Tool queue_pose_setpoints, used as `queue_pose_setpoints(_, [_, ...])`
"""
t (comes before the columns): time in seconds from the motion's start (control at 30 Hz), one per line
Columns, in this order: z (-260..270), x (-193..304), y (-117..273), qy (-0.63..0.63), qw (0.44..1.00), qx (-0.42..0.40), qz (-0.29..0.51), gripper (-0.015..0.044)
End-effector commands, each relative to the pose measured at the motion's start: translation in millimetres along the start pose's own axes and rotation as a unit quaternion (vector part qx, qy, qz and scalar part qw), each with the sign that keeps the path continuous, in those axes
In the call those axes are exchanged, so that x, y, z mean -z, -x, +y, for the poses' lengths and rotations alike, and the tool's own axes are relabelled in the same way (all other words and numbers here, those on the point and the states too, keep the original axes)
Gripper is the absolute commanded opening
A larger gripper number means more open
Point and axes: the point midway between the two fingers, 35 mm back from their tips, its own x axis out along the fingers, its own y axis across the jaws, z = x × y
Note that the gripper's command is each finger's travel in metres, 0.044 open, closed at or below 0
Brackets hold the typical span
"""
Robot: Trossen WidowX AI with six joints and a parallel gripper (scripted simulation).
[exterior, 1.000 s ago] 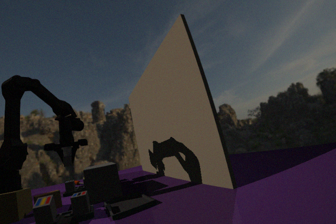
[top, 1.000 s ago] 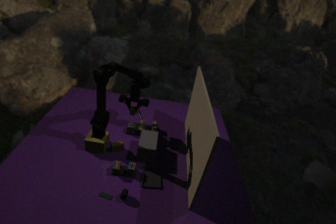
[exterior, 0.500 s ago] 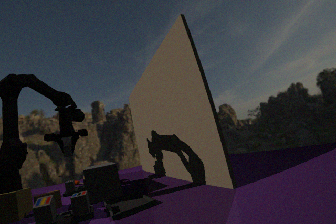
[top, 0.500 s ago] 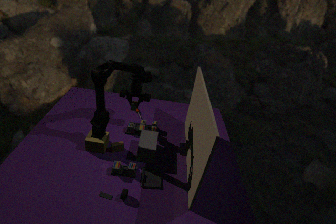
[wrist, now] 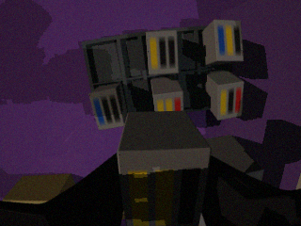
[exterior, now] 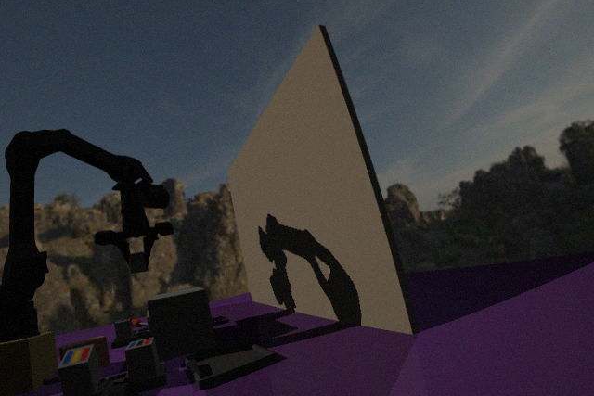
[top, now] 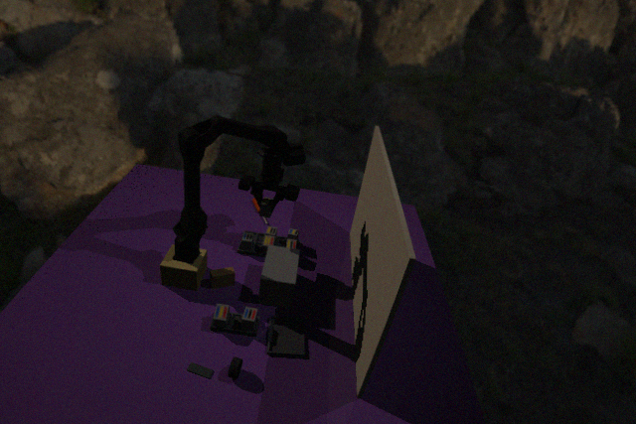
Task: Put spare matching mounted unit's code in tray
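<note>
My gripper (top: 265, 208) (exterior: 138, 261) (wrist: 158, 154) is shut on a grey spare (wrist: 162, 134). It holds the spare in the air, above and clear of the rack (wrist: 103, 41). The held spare's face shows two yellow stripes and a dark one, partly in shadow. Several striped spares stand at the rack, among them a yellow-dark-dark one (wrist: 162, 52) and a blue-yellow-dark one (wrist: 224, 41). The dark flat tray (top: 288, 341) (exterior: 239, 364) bears nothing that I can make out. A large grey box (top: 279, 262) (exterior: 179, 314) stands between rack and tray; I cannot tell whether it is the mounted unit. No code shows on it.
Two striped blocks (top: 221, 312) (top: 249, 314) stand on a dark base beside the tray. A tall pale panel (top: 383, 234) (exterior: 306, 152) rises to the right. An orange-handled tool (top: 255, 203) lies behind the gripper. A small brown block (top: 222, 277) lies by the arm's base.
</note>
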Motion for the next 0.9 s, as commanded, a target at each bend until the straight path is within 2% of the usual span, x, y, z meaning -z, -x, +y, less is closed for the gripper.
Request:
queue_pose_setpoints(0.0, [-21.7, 11.3, 3.8, 0.003, 1.0, 0.005, -0.001, 0.0])
queue_pose_setpoints(0.87, [-120.2, 115.1, 11.8, -0.002, 1.0, 0.014, 0.009, 0.0])
